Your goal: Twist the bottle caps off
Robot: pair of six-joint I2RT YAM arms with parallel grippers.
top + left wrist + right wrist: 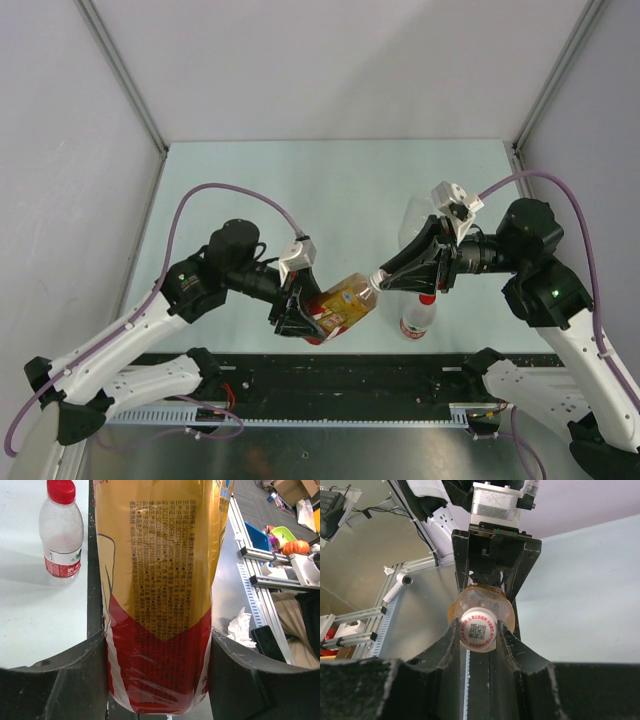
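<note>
Your left fingers [55,680] clamp the clear plastic amber-liquid bottle [160,580] so it cannot spin. Your right fingers [440,650] are closed on its small white round cap [477,630], held between them for twisting.

Count taken across all three views.

Bottles: 3.
- 1 amber bottle [345,299], gold-and-red wrap.
- 1 bottle with red-and-white label [416,323].
- 1 plain clear bottle [410,226], only faint from the top view.

Caps that can be made out: 2.
- 1 white cap [477,636], printed with a square code.
- 1 red cap [61,491].
- Cap on the clear bottle: cannot tell.

Arms: 2, a left arm [150,322] and a right arm [560,300].
Jaws: 2 pairs, one per arm.
Table [300,180]: 1.
</note>
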